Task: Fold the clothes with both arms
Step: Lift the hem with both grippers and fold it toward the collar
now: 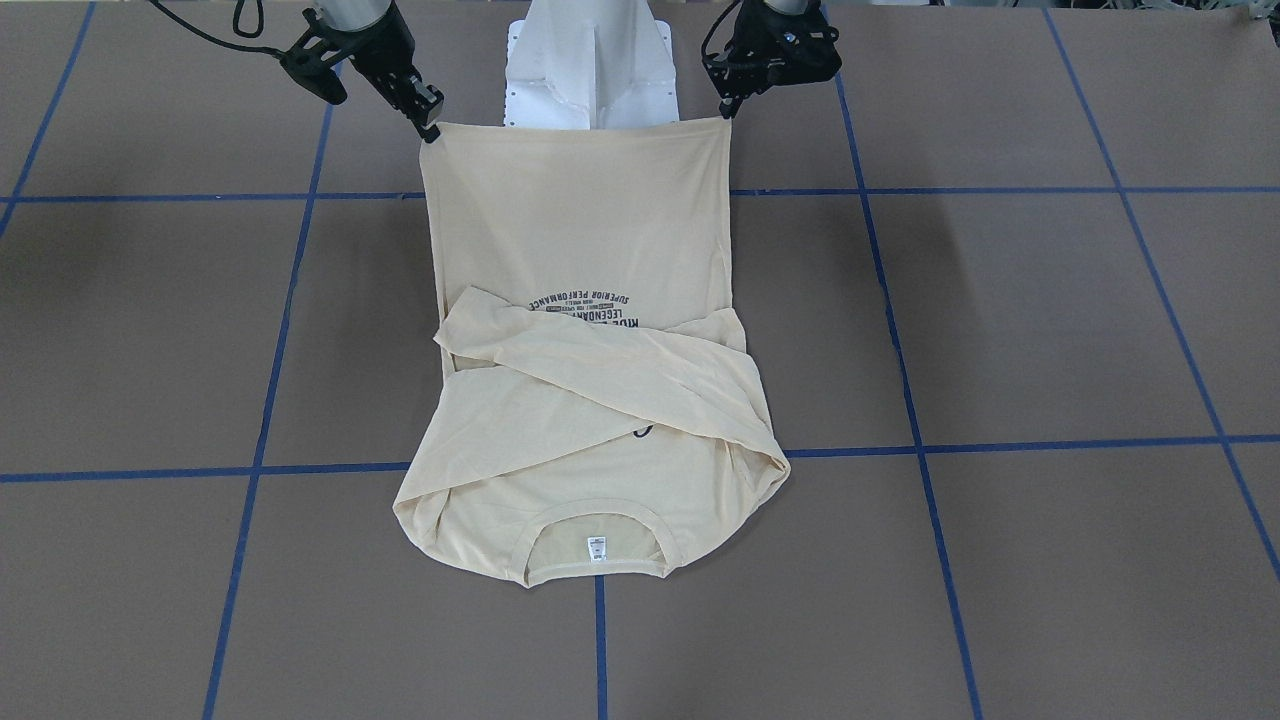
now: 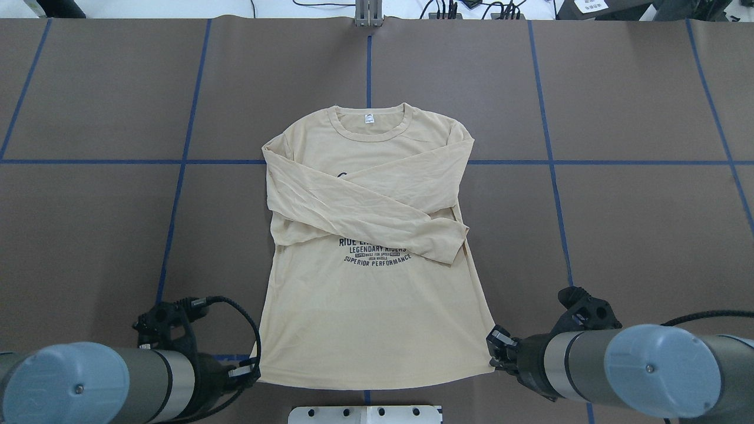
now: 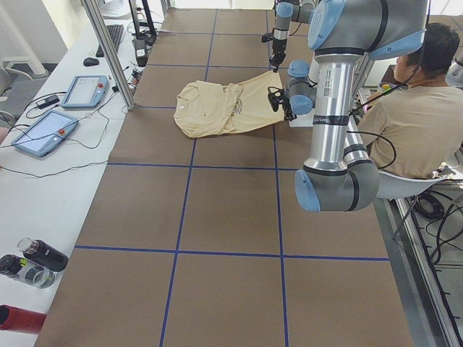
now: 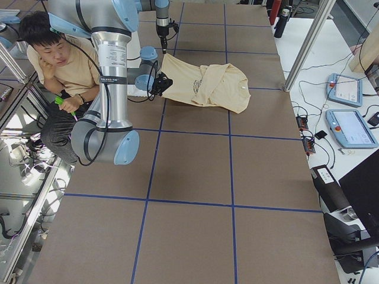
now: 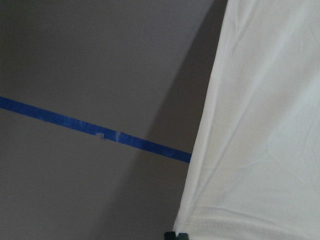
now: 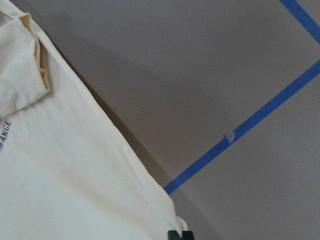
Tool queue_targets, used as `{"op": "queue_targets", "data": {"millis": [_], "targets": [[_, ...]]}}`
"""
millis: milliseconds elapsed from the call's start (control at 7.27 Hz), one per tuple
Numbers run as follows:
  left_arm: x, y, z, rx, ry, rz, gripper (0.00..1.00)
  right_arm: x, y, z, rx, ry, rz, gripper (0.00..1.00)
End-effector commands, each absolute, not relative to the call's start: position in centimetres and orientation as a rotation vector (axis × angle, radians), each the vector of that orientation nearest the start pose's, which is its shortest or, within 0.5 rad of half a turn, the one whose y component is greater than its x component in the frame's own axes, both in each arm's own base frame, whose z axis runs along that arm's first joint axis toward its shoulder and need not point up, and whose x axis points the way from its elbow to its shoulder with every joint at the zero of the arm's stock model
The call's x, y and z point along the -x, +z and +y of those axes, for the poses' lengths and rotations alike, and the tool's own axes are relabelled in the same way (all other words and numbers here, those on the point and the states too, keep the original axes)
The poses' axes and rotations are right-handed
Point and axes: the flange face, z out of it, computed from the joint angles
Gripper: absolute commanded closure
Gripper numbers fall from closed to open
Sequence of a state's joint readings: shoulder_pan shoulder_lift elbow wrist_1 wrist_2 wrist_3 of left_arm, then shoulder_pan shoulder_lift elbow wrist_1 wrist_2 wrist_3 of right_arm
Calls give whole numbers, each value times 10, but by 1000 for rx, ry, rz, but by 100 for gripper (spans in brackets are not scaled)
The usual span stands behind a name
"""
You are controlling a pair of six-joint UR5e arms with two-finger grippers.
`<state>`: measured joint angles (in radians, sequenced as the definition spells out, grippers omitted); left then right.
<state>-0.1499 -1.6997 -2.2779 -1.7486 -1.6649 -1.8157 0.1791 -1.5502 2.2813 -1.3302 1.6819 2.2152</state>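
clamping hem corners of the "legendary riders", "superior performance" shirt [image 2: 377, 318]: left hand [image 1: 728, 110], right hand [image 1: 432, 128]

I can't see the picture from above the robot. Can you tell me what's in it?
A pale yellow long-sleeved shirt lies print up on a brown table, its sleeves crossed over the chest and its collar farthest from the robot. The left pincer and right pincer each grip one bottom corner of the hem.

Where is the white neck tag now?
Overhead view: the small white neck tag lies inside the ribbed collar of the cream-yellow shirt, at its far end.
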Motion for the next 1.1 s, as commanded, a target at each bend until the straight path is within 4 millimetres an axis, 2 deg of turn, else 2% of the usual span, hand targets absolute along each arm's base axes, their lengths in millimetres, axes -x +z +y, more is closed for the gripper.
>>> {"op": "queue_targets", "data": {"millis": [0, 138, 275, 413, 550, 688, 826, 963], "targets": [[-387, 239, -283, 44, -331, 1072, 100, 387, 289, -276, 396, 684, -962, 100], [-383, 242, -330, 20, -316, 1064, 100, 375, 284, -320, 404, 709, -960, 100], [-393, 242, -379, -31, -344, 1039, 100, 365, 279, -350, 370, 721, -957, 100], [-398, 246, -430, -60, -405, 1019, 100, 361, 263, -393, 338, 727, -935, 100], [-393, 254, -459, -106, -401, 1008, 100, 365, 250, -445, 333, 767, -901, 100], [-382, 266, -484, -151, -393, 1002, 100, 373, 250, -489, 296, 744, -876, 100], [-382, 274, -494, -166, -392, 999, 100, 367, 262, -513, 265, 728, -855, 100], [-382, 271, -499, -172, -397, 1000, 100, 365, 269, -530, 237, 705, -842, 100]]}}
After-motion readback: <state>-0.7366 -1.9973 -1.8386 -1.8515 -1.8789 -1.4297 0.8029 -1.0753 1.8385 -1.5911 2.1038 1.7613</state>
